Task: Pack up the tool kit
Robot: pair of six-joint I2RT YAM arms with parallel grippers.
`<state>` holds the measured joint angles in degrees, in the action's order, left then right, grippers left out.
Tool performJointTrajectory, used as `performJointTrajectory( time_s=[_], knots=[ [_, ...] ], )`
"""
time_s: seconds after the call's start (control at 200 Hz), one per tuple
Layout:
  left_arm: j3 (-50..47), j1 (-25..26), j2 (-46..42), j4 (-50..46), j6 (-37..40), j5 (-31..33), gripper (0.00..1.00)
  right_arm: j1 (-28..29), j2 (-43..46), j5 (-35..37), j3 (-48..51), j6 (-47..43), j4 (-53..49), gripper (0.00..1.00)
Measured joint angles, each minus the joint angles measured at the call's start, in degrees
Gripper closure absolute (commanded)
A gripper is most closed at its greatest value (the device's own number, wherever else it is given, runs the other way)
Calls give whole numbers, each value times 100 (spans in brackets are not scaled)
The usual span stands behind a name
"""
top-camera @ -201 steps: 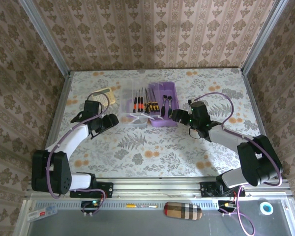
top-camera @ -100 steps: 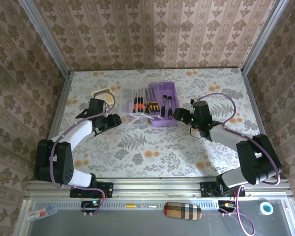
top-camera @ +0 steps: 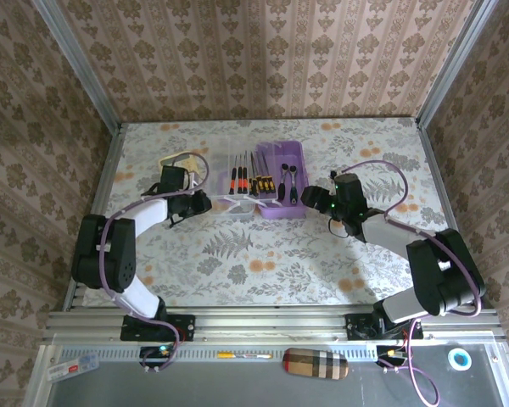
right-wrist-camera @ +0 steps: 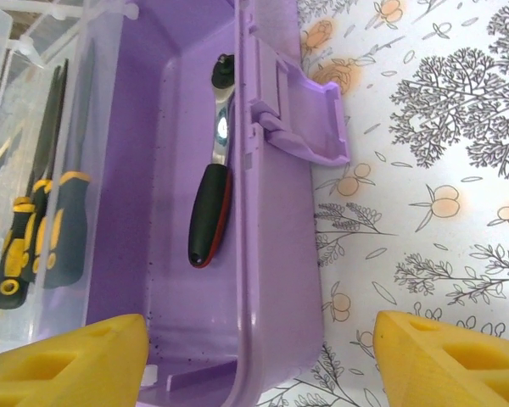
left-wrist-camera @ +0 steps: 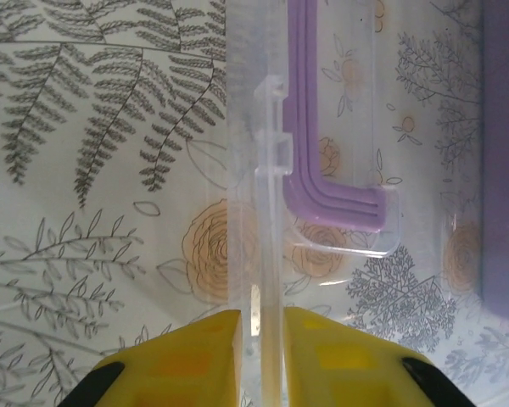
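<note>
The purple box [top-camera: 285,181] of the tool kit lies open mid-table, its clear lid [top-camera: 235,186] folded out flat to the left. Black-orange screwdrivers [top-camera: 237,181] rest on the lid side. A ratchet wrench [right-wrist-camera: 210,200] lies inside the box [right-wrist-camera: 144,170]. My left gripper [top-camera: 205,203] is shut on the lid's upright clear edge [left-wrist-camera: 267,254], its yellow fingers [left-wrist-camera: 187,360] pressing both sides, and the purple handle [left-wrist-camera: 339,199] is just beyond. My right gripper [right-wrist-camera: 261,332] stands open astride the box's right wall [right-wrist-camera: 280,280], one finger inside and one outside.
A yellow calculator [top-camera: 180,163] lies left of the lid, behind the left arm. The box latch [right-wrist-camera: 299,123] sticks out over the flowered tabletop [right-wrist-camera: 424,212]. Free room lies in front of the box and to the far right.
My left gripper slid right to the lid's edge and closed on it. The right gripper barely moved, its jaws narrowing slightly.
</note>
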<state>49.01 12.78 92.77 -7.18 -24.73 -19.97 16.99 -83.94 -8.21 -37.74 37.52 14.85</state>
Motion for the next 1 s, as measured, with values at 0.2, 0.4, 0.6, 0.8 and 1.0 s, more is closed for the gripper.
performJointTrajectory(
  time_s=[0.2,0.4,0.6,0.8,1.0],
  knots=[
    [0,0,26,98,127,-15,93,-50,-317,4,-4,-20,-11,34],
    [258,33,17,-295,214,221,100,-116,-522,107,-376,-42,-315,36],
    [503,35,-17,-693,280,428,100,-374,-540,267,-457,28,-481,39],
    [850,181,-120,-1316,417,863,100,-439,-1126,157,-881,129,-651,42],
    [1281,466,-341,-1996,553,1475,100,-269,-1655,-133,-999,173,-625,42]
  ],
)
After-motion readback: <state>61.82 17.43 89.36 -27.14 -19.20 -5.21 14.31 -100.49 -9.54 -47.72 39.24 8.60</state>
